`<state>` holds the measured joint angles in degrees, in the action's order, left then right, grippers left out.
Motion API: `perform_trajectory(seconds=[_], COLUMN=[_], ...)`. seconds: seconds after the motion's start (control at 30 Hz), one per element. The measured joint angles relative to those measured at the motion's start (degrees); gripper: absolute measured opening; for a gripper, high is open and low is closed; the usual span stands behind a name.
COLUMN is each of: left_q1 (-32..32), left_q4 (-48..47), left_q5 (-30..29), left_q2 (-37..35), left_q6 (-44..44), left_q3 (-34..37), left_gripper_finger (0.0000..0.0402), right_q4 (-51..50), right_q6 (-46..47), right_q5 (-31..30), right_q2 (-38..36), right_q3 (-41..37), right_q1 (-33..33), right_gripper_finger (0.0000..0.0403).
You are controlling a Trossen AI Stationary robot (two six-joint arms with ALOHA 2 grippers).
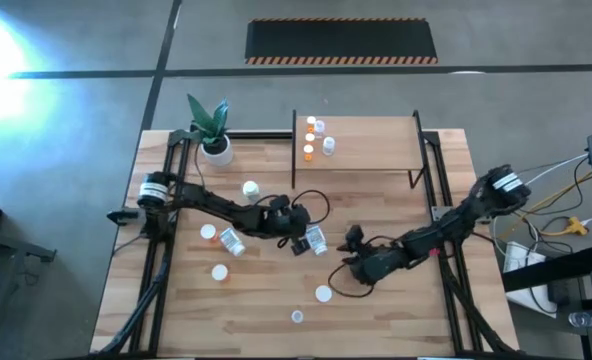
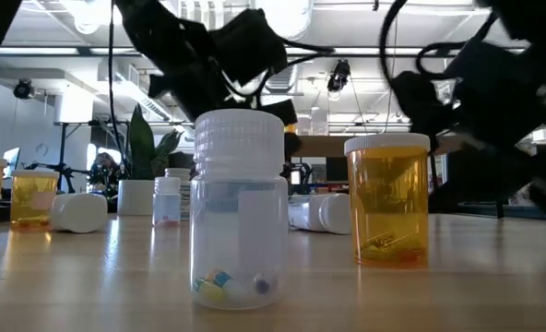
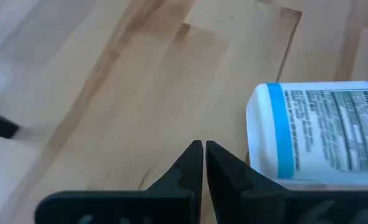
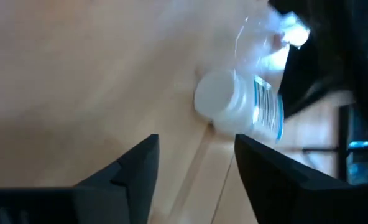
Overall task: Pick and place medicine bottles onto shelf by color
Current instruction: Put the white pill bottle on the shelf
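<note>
A white medicine bottle (image 1: pixel 316 238) with a blue-striped label lies on its side at the table's middle. My left gripper (image 1: pixel 301 242) is shut and empty right beside it, on its left; the bottle's base end (image 3: pixel 308 130) shows next to my fingers. My right gripper (image 1: pixel 353 242) is open to the bottle's right, and the bottle's white cap (image 4: pixel 216 99) points toward the table's front edge, ahead of the gap. The shelf (image 1: pixel 376 150) stands at the far middle with several small bottles (image 1: pixel 316 138) on its left part. My left gripper (image 3: pixel 204 155) is shut with one finger (image 3: pixel 246 180) close beside the lying bottle's base end (image 3: pixel 265 155). I cannot tell whether it touches the bottle.
Loose bottles (image 1: pixel 231 241) lie in front of my left arm and stand near the front edge (image 1: pixel 323 293); the clear one (image 2: pixel 238 212) and an orange one (image 2: pixel 388 198) show close in the low view. A white plant pot (image 1: pixel 216 150) stands at the far left.
</note>
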<state>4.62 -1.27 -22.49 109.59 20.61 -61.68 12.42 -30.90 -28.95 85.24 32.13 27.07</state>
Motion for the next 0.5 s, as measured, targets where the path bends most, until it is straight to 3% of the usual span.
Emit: perform_trajectory(seconds=[0.23,0.5], left_q1=[-0.08,-0.15], left_q4=[10.32,17.00], left_q5=[3.92,6.44], left_q2=[6.06,9.47], left_q6=[-0.35,-0.41], left_q3=[-0.94,-1.63], left_gripper_finger=[0.0003,0.0003], right_q4=[6.05,4.82], right_q6=[-11.43,-11.88], right_q5=[-7.07,-7.57], right_q2=[9.71,11.12], right_q3=[4.69,6.90], right_q1=[-0.86,-0.97], right_gripper_finger=[0.0231,0.0231])
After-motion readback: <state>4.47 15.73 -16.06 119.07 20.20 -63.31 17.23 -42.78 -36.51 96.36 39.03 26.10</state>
